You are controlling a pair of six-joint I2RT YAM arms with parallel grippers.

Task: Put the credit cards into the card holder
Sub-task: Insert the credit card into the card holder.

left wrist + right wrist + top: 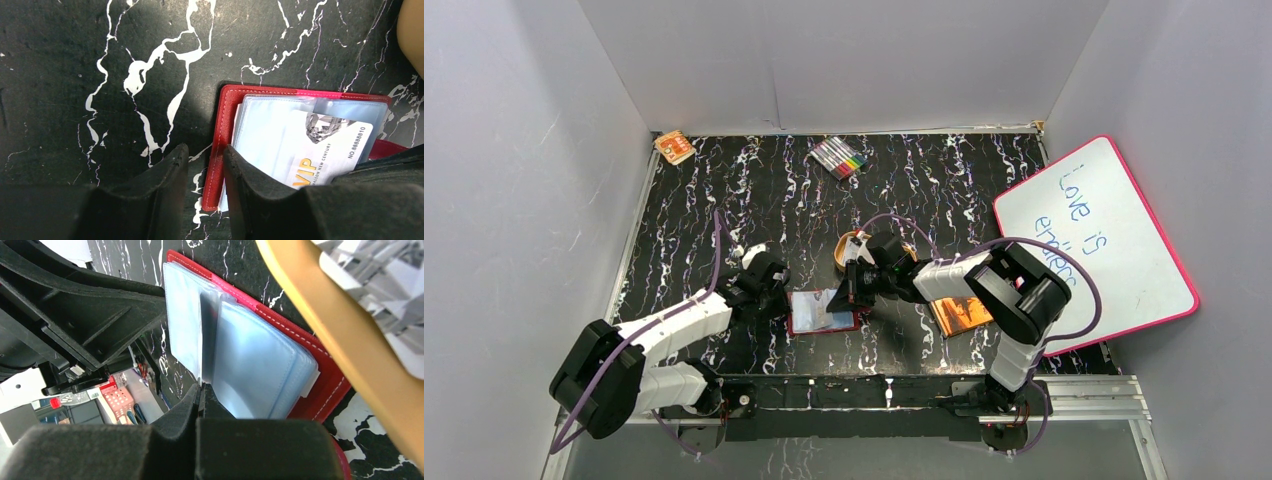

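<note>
The card holder [824,312] lies open on the black marbled table, red cover [225,120] down and pale-blue clear sleeves [255,365] up. A white credit card [330,145] printed "VIP" sits partly inside a sleeve. My right gripper [852,292] is shut on that card's outer end, jaws [201,386] pressed together, and here the card [208,335] shows nearly edge-on among the sleeves. My left gripper [776,298] stands over the holder's left edge, jaws [205,147] apart. One of its fingers [240,175] rests on the sleeves and the other is on the table beside the cover.
An orange oval tray [861,248] sits just behind my right gripper, its rim [350,340] close over the holder. An orange-brown book [959,312] lies to the right, with a pink-framed whiteboard [1104,240] beyond it. Markers [839,157] and a small orange card pack [674,147] lie at the back.
</note>
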